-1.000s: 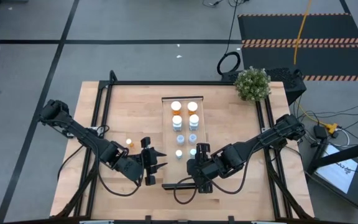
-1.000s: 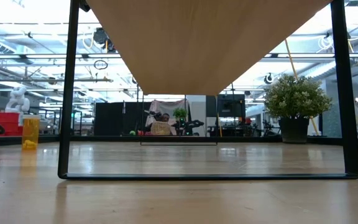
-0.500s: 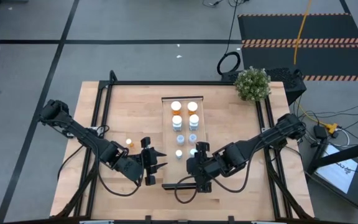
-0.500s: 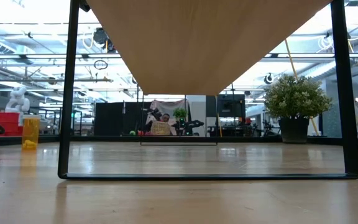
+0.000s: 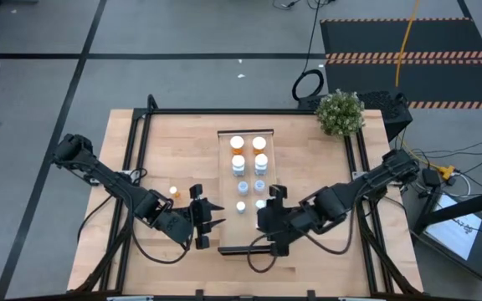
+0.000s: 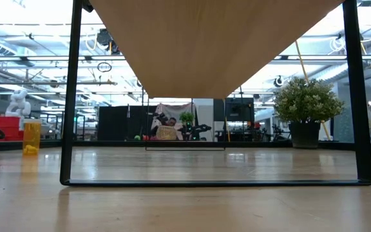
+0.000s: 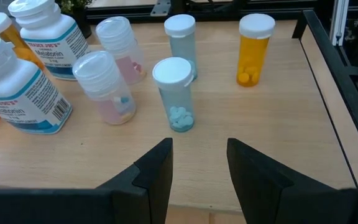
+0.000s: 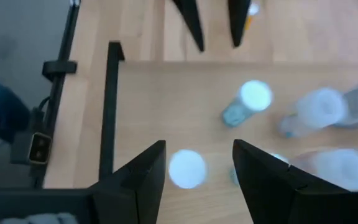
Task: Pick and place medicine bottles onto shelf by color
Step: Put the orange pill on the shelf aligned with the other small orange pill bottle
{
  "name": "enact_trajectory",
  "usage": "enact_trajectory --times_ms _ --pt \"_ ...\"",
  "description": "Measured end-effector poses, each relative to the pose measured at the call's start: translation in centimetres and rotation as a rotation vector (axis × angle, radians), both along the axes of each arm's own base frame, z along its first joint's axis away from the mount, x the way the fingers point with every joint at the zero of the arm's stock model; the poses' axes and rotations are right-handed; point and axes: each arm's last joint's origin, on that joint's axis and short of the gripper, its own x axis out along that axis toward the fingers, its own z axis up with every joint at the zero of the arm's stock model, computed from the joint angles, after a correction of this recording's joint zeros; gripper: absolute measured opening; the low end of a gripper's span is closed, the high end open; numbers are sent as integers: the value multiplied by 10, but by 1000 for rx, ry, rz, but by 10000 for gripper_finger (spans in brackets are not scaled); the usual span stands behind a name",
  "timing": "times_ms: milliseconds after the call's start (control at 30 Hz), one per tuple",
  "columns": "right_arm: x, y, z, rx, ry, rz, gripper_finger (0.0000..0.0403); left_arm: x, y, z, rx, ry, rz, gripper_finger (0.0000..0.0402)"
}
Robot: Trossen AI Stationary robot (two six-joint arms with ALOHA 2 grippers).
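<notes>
Both grippers are hanging with fingers apart and empty, the left gripper (image 5: 216,216) just beside the shelf (image 5: 224,192) and the right gripper (image 5: 274,194) over its near end, where the medicine bottles (image 5: 248,163) are standing upright.

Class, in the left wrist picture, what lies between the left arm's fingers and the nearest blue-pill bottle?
Only bare wood: the left end effector faces the blue-pill bottle with nothing between, in the left wrist view.
</notes>
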Motion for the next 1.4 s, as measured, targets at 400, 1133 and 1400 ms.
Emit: enact_trajectory --times_ms 400,1133,1400 --pt "-56 38 27 -98 -169 52 183 -28 -10 10 -21 20 -19 154" --pt "-151 36 -60 87 -365 71 183 -58 60 -12 -268 548 464 230" --pt "-170 15 -72 130 -390 68 183 -58 91 -18 -467 672 712 286"
